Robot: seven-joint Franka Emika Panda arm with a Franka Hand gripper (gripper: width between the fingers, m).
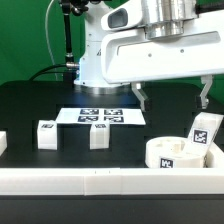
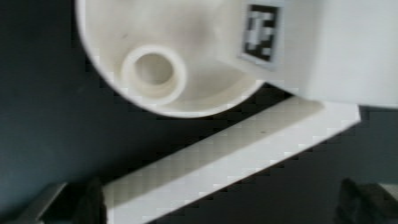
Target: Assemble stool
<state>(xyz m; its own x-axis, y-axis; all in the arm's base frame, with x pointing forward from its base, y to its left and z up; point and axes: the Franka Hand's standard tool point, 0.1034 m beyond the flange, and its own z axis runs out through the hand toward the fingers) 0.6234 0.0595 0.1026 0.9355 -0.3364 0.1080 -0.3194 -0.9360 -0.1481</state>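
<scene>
From the exterior view's left, a first leg (image 1: 47,135), a second leg (image 1: 98,135) and the marker board (image 1: 100,117) are passed, the seat (image 1: 172,153), a round rimmed white disc, is laid flat beside the border rail (image 1: 110,183), a tilted leg (image 1: 205,130) is seen at its right, and the gripper (image 1: 172,97) is held wide apart, empty, above.
</scene>
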